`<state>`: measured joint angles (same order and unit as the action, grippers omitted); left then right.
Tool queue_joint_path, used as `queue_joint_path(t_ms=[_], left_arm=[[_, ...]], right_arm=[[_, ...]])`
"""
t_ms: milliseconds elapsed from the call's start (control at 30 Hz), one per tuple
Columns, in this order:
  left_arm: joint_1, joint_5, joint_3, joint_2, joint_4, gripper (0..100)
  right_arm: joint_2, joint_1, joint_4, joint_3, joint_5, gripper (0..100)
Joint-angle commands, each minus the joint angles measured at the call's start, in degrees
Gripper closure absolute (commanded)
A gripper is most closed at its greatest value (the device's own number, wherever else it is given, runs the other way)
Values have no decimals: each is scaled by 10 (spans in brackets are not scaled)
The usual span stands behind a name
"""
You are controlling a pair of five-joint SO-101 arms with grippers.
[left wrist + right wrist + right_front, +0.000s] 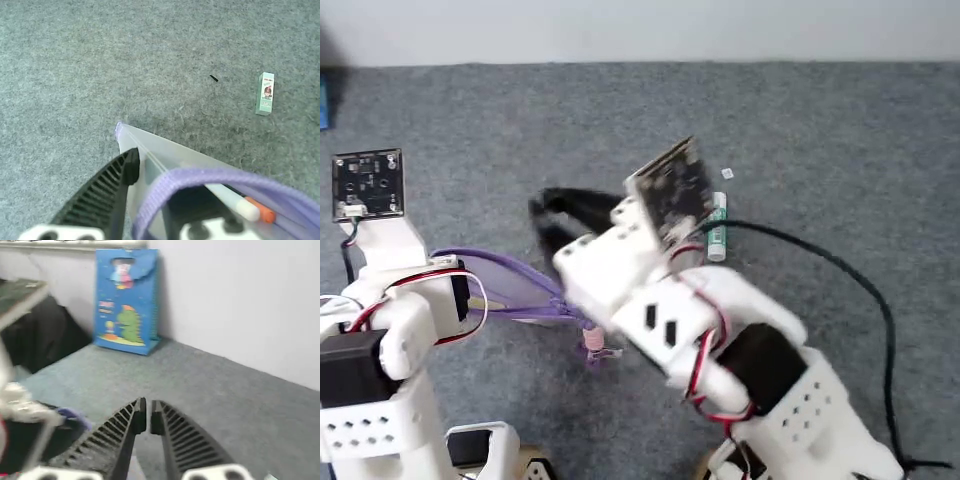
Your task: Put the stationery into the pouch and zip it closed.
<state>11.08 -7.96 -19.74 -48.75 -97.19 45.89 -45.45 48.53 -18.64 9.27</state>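
Note:
A clear pouch (150,150) with a purple zip edge (510,275) lies left of centre, held up at one end. My left gripper (160,185) is shut on its wall near the opening, and in the high view it (470,292) sits at the pouch's left end. Inside the pouch lie a white pen and an orange-ended pen (247,210). A small green and white stationery box (265,93) lies apart on the carpet (718,228). My right gripper (148,417) hangs over the carpet beyond the pouch, shut, with nothing seen between its fingers.
Grey carpet (820,130) covers the table. A tiny black speck (213,78) lies near the box. A small pink piece (595,345) sits at the pouch's right end. A black cable (865,290) trails right. A blue gift bag (127,302) stands by the wall.

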Motion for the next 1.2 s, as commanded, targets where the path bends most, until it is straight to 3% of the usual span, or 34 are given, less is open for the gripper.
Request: queue_joint_path(t_ms=[0,400,667,867,1167], left_arm=[[1,-1,-30,13,-2,989],[1,-1,-30,14,-2,989],[1,-1,-30,12,-3,989],[2,-1,-30,11,-3,989],[1,-1,-30,13,0,989]], right_arm=[[4,73,37,27,-2,966],[-95,251,171,26,-4,991],[-271,289,176,38,-7,990],[-415,327,180,145,-7,988],[-659,348,241,375,-52,793]])
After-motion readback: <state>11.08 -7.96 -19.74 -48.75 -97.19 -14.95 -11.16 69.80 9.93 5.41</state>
